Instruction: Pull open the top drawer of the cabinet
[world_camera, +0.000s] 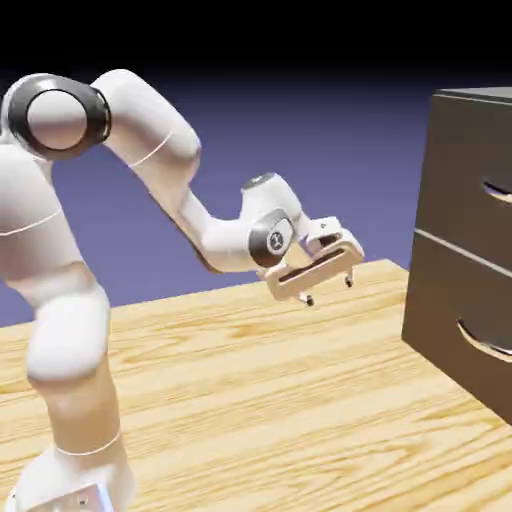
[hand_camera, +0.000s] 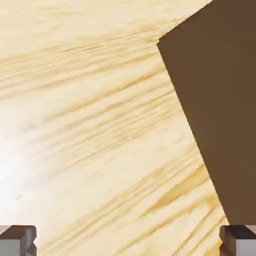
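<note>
Closed top drawer, silver handle on its front, sits above the lower drawer at the exterior view's right; well apart, over the wooden bench, the jaws hang wide open, holding nothing.

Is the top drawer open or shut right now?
Shut: the top drawer sits flush above the lower drawer, with no gap showing at its edges.

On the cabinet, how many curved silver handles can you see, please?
2: one handle on the top drawer, one on the lower drawer. Both run past the exterior view's right edge.
</note>
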